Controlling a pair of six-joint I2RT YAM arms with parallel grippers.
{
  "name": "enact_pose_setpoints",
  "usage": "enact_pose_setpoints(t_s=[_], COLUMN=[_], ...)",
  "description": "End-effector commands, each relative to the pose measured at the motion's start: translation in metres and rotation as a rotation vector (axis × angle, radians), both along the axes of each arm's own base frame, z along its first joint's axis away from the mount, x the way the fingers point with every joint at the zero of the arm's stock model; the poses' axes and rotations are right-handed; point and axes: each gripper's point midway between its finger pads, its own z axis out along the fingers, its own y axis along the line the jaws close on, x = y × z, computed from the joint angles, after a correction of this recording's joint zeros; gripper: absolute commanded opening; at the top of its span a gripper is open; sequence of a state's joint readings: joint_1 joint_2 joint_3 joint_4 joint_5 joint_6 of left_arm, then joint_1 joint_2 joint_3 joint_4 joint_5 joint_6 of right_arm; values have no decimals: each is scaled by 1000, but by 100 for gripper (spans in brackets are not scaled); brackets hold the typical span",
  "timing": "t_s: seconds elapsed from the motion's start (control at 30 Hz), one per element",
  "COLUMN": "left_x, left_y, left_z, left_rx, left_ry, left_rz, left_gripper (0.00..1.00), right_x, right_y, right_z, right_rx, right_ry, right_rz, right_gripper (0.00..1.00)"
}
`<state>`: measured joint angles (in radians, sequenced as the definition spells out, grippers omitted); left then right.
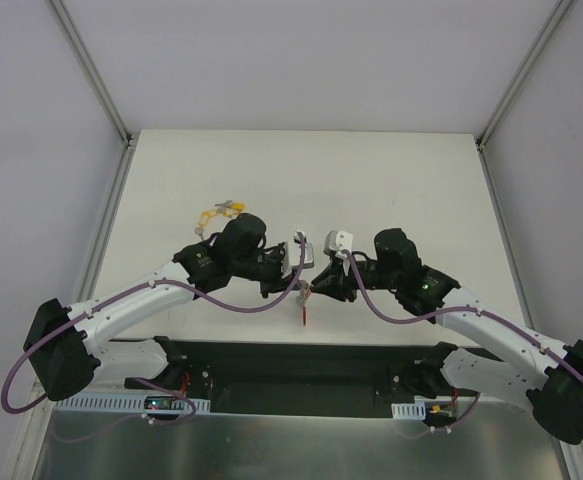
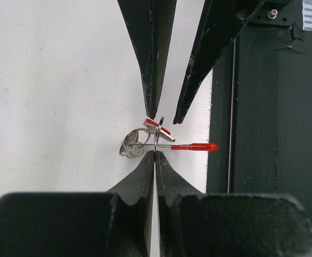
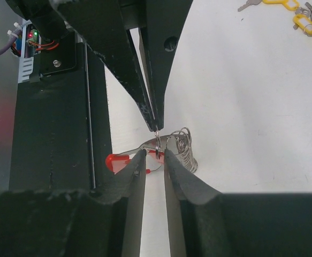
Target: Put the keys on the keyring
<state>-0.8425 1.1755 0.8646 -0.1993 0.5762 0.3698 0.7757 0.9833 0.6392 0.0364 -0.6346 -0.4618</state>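
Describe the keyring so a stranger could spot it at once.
Find the white table's near edge, where the left hand and right hand meet. The keyring is between their tips: red plastic joined to a silvery coil, unlike the yellow-tagged keys farther back.

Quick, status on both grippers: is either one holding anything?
Left gripper: shut, pinching the thin metal of the keyring.
Right gripper: slightly open, straddling the keyring's red part; whether it touches cannot be told.
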Motion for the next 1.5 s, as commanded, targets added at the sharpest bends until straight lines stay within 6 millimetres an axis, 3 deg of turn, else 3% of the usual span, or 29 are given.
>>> enact_pose_setpoints(t_s=[0.0, 0.37, 0.6, 1.47], left_x=[1, -3, -2, -4], left_y=[-8, -8, -8, -12], left_z=[22, 26, 26, 6], left_rx=[-84, -104, -105, -29], left_ry=[-23, -16, -17, 33], left_rz=[-22, -30, -28, -27], left_gripper=[0, 0, 0, 0], right_x=[-4, -3, -2, 4], right_y=[2, 2, 3, 10], right_z=[2, -3, 1, 27], right_rx=[22, 12, 20, 26], right_ry=[-21, -20, -27, -78], right_rz=[43, 39, 42, 58], right_gripper=[22, 14, 1, 1])
